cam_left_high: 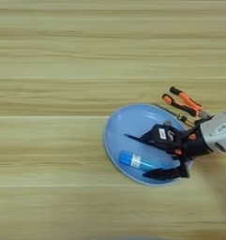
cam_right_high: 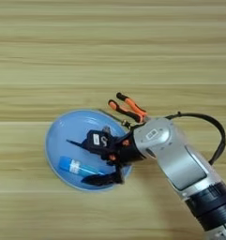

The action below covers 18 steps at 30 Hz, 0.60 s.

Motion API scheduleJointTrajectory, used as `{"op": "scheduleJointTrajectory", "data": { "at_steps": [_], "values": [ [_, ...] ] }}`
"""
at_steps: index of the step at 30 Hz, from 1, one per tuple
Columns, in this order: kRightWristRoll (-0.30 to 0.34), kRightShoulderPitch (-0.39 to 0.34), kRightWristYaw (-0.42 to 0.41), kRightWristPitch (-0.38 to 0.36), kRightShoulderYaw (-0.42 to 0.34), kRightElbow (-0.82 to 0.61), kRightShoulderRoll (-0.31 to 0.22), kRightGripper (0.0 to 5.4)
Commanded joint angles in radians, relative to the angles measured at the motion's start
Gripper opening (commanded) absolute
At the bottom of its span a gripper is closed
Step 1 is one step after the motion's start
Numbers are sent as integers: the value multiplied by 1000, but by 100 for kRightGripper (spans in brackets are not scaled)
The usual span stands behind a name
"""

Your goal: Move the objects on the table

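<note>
Over plate [cam_left_high: 121, 126] — claw [cam_left_high: 135, 157] spread around tube [cam_left_high: 135, 161].

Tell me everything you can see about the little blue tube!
The blue tube is small and round-sided, with a white label band near the middle. It looks like smooth plastic. It lies flat on its side inside the light-blue plate, toward the near rim, slanted a little. The gripper hangs over the plate with its two black fingers spread open, one on each side of the tube's right end. Whether they touch it cannot be told.
</note>
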Motion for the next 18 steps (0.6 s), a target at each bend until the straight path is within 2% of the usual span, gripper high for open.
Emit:
{"op": "scheduleJointTrajectory", "data": {
  "at_steps": [1, 18],
  "values": [
    [-12, -64, -30, -37, -21, -12, -14, 393],
    [-28, -59, -29, -53, -18, 6, -5, 198]
  ]
}}
